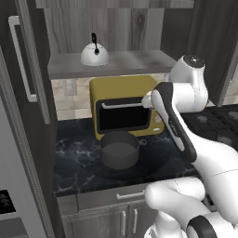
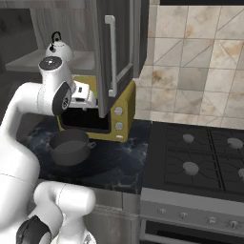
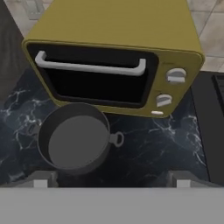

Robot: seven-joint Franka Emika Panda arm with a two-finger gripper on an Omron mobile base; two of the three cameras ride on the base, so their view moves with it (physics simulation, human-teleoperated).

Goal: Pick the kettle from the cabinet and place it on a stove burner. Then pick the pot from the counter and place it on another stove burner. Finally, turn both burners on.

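Black marble counter (image 3: 175, 140), pot (image 3: 74, 140) below open gripper (image 3: 111, 181), kettle (image 1: 95, 55) in cabinet (image 1: 116, 62)

The kettle (image 1: 95, 56) looked shiny white. The pot (image 3: 73, 139) was made of dull dark grey metal. The counter (image 1: 79, 160) looked like smooth black marble with white veins. Grey wood grain was seen inside the cabinet (image 1: 107, 28).

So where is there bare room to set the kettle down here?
All four burners on the cooktop are bare. The counter is free left of the pot. It is crowded where the pot sits close before the microwave.
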